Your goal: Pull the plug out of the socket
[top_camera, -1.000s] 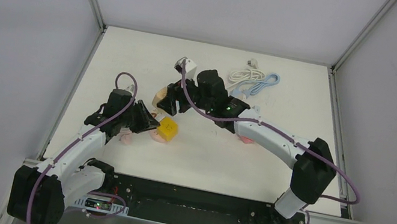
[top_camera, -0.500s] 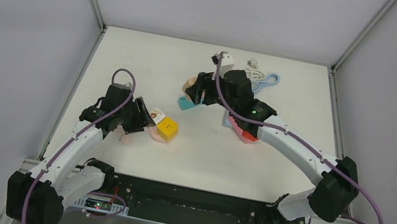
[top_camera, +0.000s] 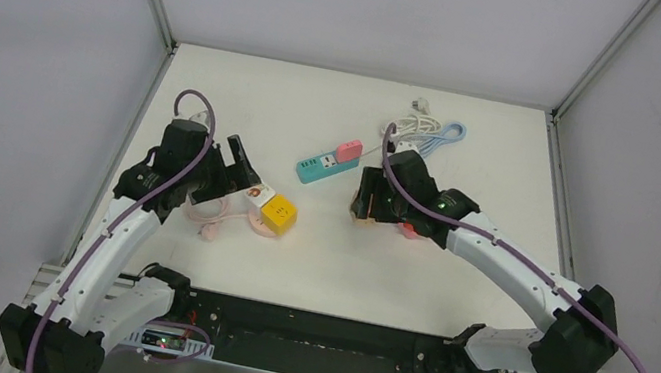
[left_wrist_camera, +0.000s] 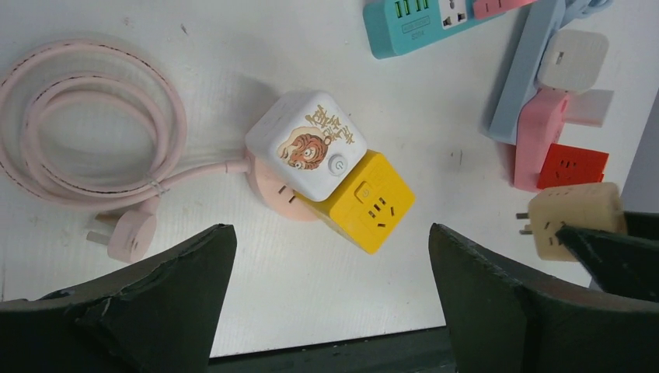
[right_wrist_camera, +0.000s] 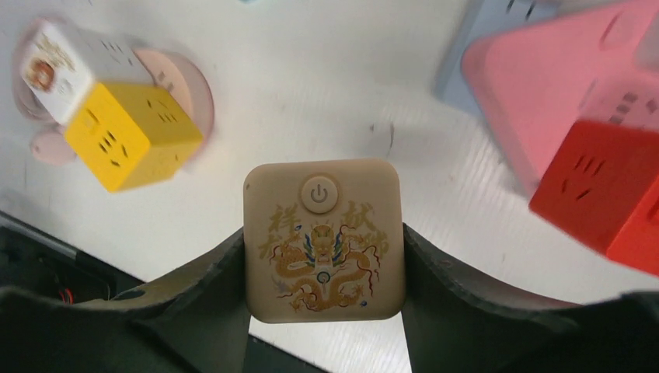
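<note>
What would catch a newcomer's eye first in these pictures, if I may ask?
The beige cube plug with its gold dragon print stands out, clamped in the right gripper right of centre in the top view. Next come the yellow cube and white cube, side by side on a pink round socket left of centre, below the open left gripper.

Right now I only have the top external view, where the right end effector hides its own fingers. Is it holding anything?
Observer: Yes. The right wrist view shows the right end effector shut on a beige cube plug with a gold dragon print.
Operator: Is it out of a socket?
Observer: The left wrist view shows its prongs exposed, in no socket.
Operator: And the left end effector?
Observer: Its own camera shows the left end effector open, holding nothing; the white cube and yellow cube sit touching below it.
</note>
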Robot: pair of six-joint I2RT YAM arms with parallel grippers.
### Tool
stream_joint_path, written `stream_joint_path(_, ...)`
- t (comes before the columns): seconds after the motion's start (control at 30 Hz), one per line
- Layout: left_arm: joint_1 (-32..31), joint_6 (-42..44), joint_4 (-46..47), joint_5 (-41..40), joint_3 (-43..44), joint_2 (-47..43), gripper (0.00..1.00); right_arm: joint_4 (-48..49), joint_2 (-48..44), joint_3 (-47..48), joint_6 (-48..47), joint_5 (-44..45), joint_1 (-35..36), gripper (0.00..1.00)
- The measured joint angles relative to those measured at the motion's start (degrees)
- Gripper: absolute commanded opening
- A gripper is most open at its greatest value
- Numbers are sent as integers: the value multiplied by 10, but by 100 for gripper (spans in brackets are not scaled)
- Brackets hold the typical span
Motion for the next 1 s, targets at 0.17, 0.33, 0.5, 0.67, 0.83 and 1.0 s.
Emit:
stream_joint_path(0.17,0,3,-10,-7,-4,-12,99,-44,17,-35,30,-64,-1,16)
stream_joint_path(0.33,0,15,-15,-10,-11,-13,97,-55,45,-49,50,-119,0,39)
stream_joint_path(0.5,0,29,-14,3,-27,-12,96,-42,78,-71,60,-162,0,44)
stream_joint_path(0.67,0,31,-15,7,-35,-10,96,-39,115,-76,68,-170,0,61)
stream_joint_path(0.83,0,37,-15,17,-35,-8,96,-26,125,-74,75,-171,0,83)
stream_joint_path(1.0,0,43,-14,18,-35,-7,96,-29,134,-70,71,-167,0,98)
